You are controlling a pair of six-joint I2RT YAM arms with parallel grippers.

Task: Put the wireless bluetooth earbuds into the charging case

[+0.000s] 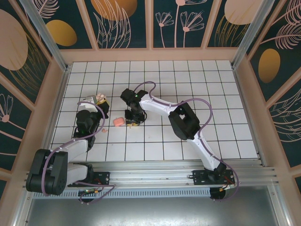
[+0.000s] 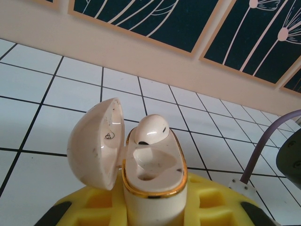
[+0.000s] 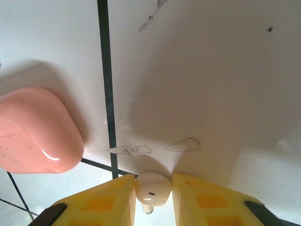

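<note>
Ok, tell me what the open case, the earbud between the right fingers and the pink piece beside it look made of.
Charging case: hard glossy cream plastic, probably; smooth shine, metallic-looking gold rim, dark specks. Earbud: smooth pale plastic, soft sheen. Pink piece: glossy salmon plastic or silicone; a bright highlight, the look leaves it open.

The charging case point(image 2: 154, 162) is cream-white with a gold rim. It is held upright by the left gripper point(image 2: 153, 209), over the left part of the tiled table point(image 1: 225, 94). Its lid point(image 2: 94, 141) is swung open to the left. A white earbud point(image 2: 149, 129) is tucked in its far hole. A second earbud point(image 3: 153, 188) is pinched by the right gripper point(image 3: 153, 200), low over a tile near the table's middle.
</note>
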